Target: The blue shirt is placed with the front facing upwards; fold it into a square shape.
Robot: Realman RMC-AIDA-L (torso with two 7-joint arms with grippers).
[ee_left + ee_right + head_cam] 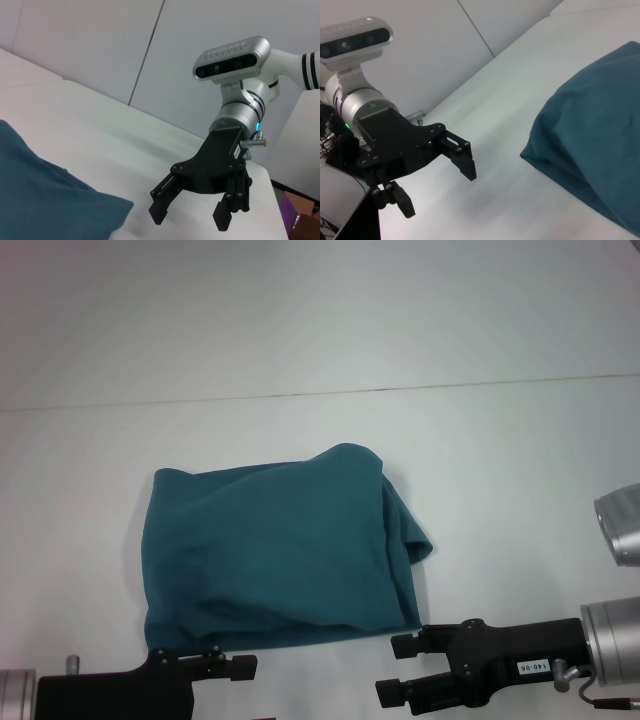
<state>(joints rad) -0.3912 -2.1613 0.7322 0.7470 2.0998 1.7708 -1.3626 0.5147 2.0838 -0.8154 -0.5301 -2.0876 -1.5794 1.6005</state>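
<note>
**Folded shirt, both grippers off it**

While lying folded into a rough square on the white table [300, 320], blue shirt [275, 545] shows bare surface all round. Left gripper [437, 175] and right gripper [192, 212] spread wide, empty, near front edge. No lettering visible on the shirt.

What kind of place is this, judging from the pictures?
Probably a robot test bench or lab, not a home. A plain white table holds only a folded blue shirt, pale wall panels stand behind, and both the left gripper and right gripper hover open nearby.
</note>
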